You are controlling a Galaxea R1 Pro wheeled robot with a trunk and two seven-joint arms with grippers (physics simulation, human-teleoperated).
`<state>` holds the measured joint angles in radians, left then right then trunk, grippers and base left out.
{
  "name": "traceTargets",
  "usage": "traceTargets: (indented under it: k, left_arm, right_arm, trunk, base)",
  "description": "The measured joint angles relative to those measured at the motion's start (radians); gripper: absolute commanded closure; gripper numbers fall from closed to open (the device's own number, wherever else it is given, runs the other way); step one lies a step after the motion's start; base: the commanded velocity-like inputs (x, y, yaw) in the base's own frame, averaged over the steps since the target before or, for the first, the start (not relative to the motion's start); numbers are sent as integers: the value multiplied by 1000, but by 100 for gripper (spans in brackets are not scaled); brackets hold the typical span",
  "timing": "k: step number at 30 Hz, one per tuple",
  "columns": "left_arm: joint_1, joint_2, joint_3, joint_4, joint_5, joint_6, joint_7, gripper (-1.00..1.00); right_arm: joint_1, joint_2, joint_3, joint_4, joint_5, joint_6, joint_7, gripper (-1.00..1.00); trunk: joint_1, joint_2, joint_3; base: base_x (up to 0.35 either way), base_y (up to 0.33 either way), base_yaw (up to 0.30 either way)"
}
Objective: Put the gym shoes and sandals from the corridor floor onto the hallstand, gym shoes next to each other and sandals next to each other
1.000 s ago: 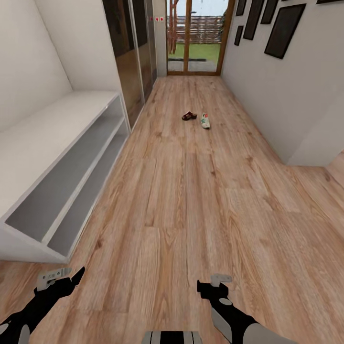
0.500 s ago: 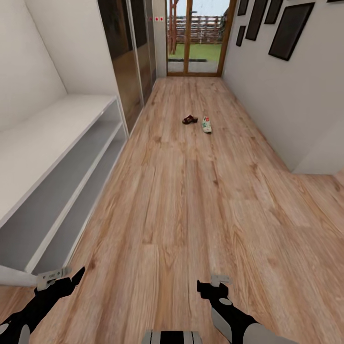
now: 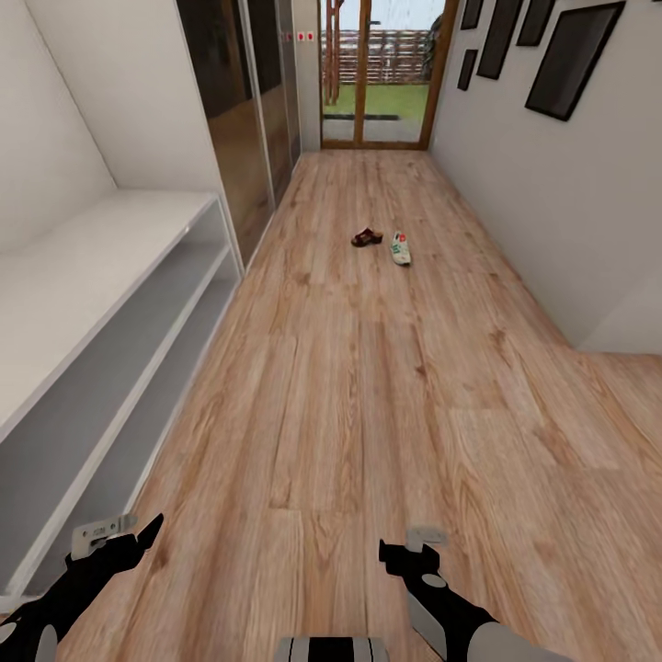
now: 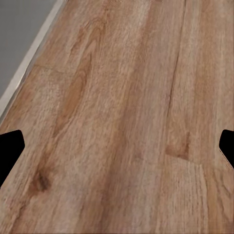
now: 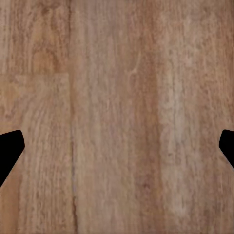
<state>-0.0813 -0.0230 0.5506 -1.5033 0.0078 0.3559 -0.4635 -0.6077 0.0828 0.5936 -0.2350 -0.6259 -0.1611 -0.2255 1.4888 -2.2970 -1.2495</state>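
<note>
One gym shoe (image 3: pixel 400 248) is lying just beside one sandal (image 3: pixel 366 237), far down the corridor floor (image 3: pixel 368 414). Both grippers, left (image 4: pixel 117 146) and right (image 5: pixel 117 146), are hanging empty, fingers spread. Driving in too fast risks kicking the pair apart.

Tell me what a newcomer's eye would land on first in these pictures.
Most striking are the two small shoes alone in the middle of the corridor floor: a dark reddish-brown sandal and, just right of it, a white gym shoe, apart from each other. A long pale grey shelf unit runs along the left wall, and glass doors close the far end. Low in the head view, the left gripper and right gripper hang over bare planks, holding nothing.
</note>
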Motion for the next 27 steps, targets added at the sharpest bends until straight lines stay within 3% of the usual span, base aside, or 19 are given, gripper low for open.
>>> traceTargets:
  k: [7,17,27]
  left_arm:
    - [0,0,0,0,-1,0,0,-100]
    - [0,0,0,0,-2,0,0,-100]
    - [0,0,0,0,-2,0,0,-100]
  right_arm:
    - [-1,0,0,0,0,0,0,-100]
    - [-1,0,0,0,0,0,0,-100]
    - [-1,0,0,0,0,0,0,-100]
  trunk:
    - [0,0,-1]
    - [0,0,-7]
    - [0,0,-9]
  base:
    - [333,0,45]
    - [333,0,188]
    - [333,0,34]
